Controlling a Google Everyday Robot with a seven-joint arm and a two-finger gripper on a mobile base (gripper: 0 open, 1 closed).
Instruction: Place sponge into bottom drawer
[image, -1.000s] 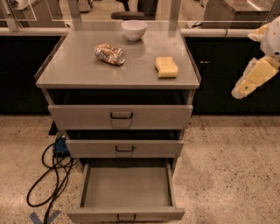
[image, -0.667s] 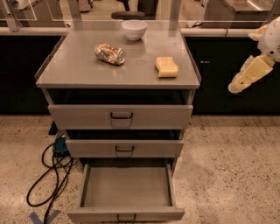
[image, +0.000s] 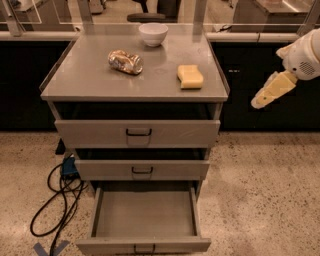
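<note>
The pale-yellow sponge (image: 190, 76) lies flat on the right part of the grey cabinet top (image: 90, 75). Pulled far out at floor level, the bottom drawer (image: 145, 215) shows a bare grey tray and a narrow front panel with a small black handle. My gripper (image: 261, 101) hangs in the air to the right of the cabinet, beyond its edge and higher than the top, pointing down and left. It is well apart from the sponge and holds nothing that I can see.
A crushed shiny can (image: 125, 61) and a white bowl (image: 153, 33) also sit on the cabinet top. The top drawer (image: 137, 132) and middle drawer (image: 142, 170) stick out a little. Black cables (image: 57, 200) lie on the speckled floor at the left.
My gripper has drifted a little to the left, toward the cabinet's right edge. The sponge, can, bowl and drawers have not moved.
</note>
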